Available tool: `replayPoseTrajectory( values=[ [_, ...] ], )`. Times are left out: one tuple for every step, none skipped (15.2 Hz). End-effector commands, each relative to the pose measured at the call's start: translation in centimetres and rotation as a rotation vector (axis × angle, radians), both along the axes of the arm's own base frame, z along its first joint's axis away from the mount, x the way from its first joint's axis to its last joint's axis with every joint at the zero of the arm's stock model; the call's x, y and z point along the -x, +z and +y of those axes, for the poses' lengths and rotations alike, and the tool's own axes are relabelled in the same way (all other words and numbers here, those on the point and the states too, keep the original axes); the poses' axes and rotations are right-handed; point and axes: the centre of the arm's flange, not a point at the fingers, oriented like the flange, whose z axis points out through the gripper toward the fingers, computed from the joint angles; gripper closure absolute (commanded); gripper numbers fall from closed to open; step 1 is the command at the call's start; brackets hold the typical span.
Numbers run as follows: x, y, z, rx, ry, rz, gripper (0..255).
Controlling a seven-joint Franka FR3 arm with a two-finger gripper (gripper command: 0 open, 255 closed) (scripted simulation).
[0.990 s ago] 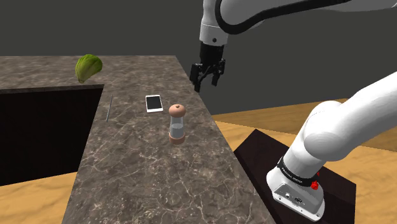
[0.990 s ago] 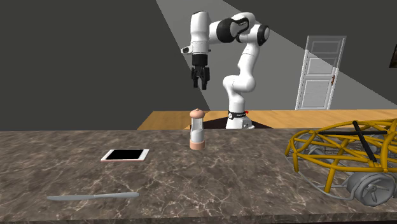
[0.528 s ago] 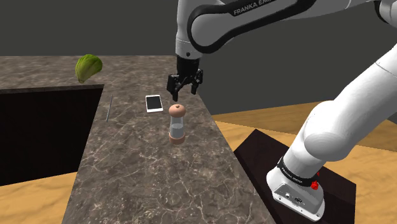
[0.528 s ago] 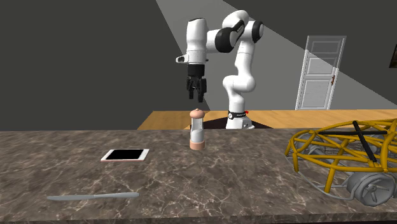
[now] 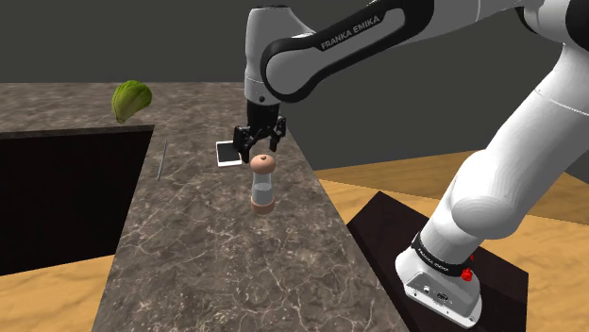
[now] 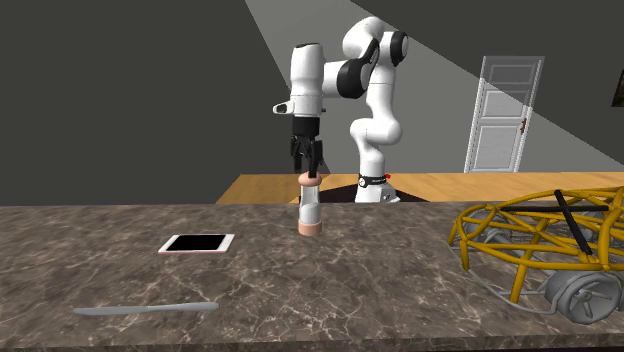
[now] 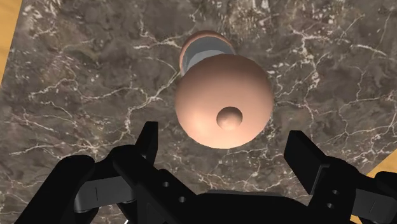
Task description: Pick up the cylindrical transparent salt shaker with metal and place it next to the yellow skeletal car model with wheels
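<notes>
We saw the all-black two-finger gripper (image 5: 258,147), fingers apart, just above the pink-capped transparent cylindrical salt shaker (image 5: 262,189) at the shoulder view's centre.

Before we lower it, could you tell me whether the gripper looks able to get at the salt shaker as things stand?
Probably yes: the gripper hangs open right above the salt shaker, its cap below the parted fingers, with nothing in between.

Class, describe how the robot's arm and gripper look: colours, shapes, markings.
The arm has rounded white links and dark joints; a dark band carries white FRANKA EMIKA lettering. A red detail sits near its base. The gripper is black, with two blocky fingers.
</notes>
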Motion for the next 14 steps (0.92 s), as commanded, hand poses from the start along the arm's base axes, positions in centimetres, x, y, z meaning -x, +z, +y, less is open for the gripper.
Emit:
replayPoseTrajectory(
  values=[
    [-0.16, -1.07, 0.06, 0.0, 0.0, -0.001, 0],
    [-0.21, -1.9, 0.08, 0.0, 0.0, -0.001, 0],
    [-0.2, -1.9, 0.08, 0.0, 0.0, -0.001, 0],
    [-0.2, -1.9, 0.08, 0.0, 0.0, -0.001, 0],
    [-0.2, -1.9, 0.08, 0.0, 0.0, -0.001, 0],
    [-0.2, -1.9, 0.08, 0.0, 0.0, -0.001, 0],
    [-0.2, -1.9, 0.08, 0.0, 0.0, -0.001, 0],
    [-0.21, -1.9, 0.08, 0.0, 0.0, -0.001, 0],
    [-0.21, -1.9, 0.08, 0.0, 0.0, -0.001, 0],
    [-0.2, -1.9, 0.08, 0.0, 0.0, 0.0, 0],
    [-0.2, -1.9, 0.08, 0.0, 0.0, 0.0, 255],
    [-0.2, -1.9, 0.08, 0.0, 0.0, 0.0, 255],
    [-0.21, -1.9, 0.09, 0.0, 0.0, 0.0, 255],
    [-0.21, -1.89, 0.09, 0.0, 0.0, 0.0, 255]
  ],
)
